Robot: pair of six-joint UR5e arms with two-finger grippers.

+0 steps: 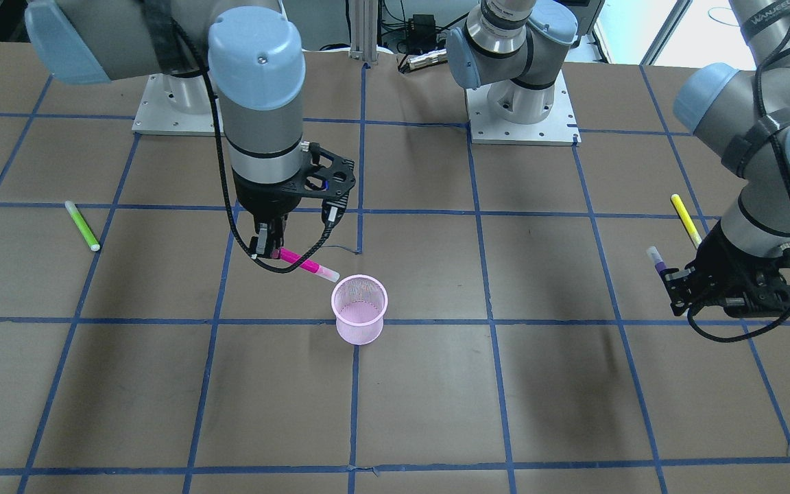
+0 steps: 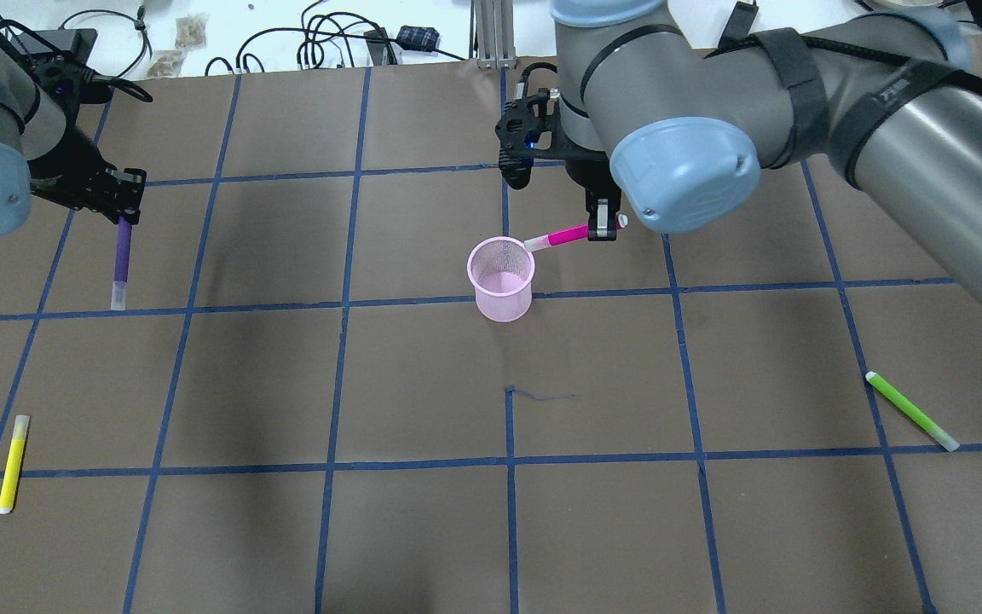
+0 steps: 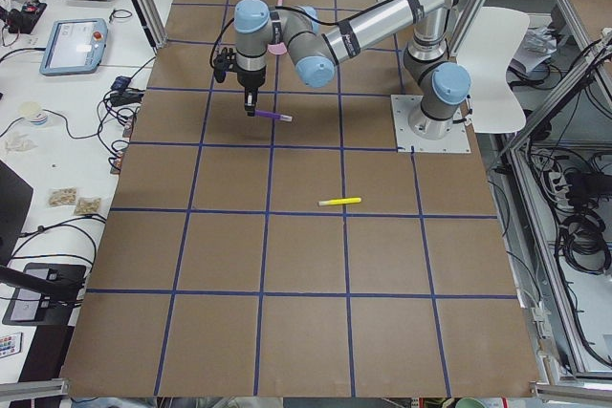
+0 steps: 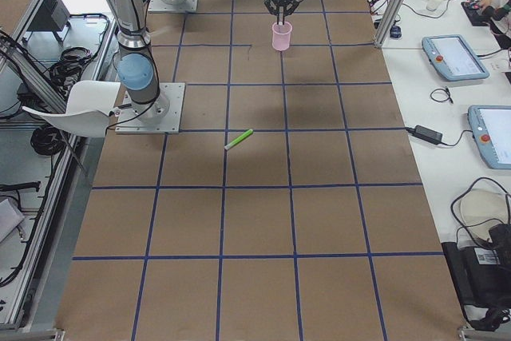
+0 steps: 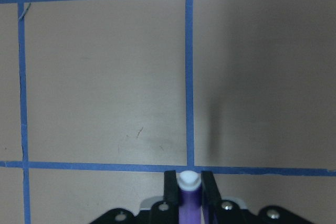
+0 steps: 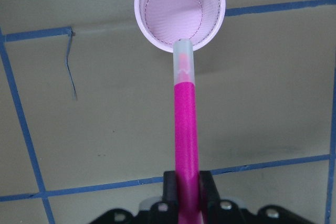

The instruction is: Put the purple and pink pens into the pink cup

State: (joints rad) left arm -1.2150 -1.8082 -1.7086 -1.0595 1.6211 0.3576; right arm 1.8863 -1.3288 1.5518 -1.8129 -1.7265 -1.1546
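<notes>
The pink mesh cup (image 2: pixel 500 277) stands upright near the table's middle, also seen in the front view (image 1: pixel 359 308) and the right wrist view (image 6: pixel 179 9). My right gripper (image 2: pixel 603 228) is shut on the pink pen (image 2: pixel 561 236), held tilted, its clear cap just beside the cup's rim (image 6: pixel 183 59). My left gripper (image 2: pixel 123 207) is shut on the purple pen (image 2: pixel 121 260), held off the table at the far left; its white tip shows between the fingers in the left wrist view (image 5: pixel 188 182).
A yellow pen (image 2: pixel 13 463) lies at the near left of the table. A green pen (image 2: pixel 911 410) lies at the near right. Blue tape lines grid the brown table. Cables lie beyond the far edge.
</notes>
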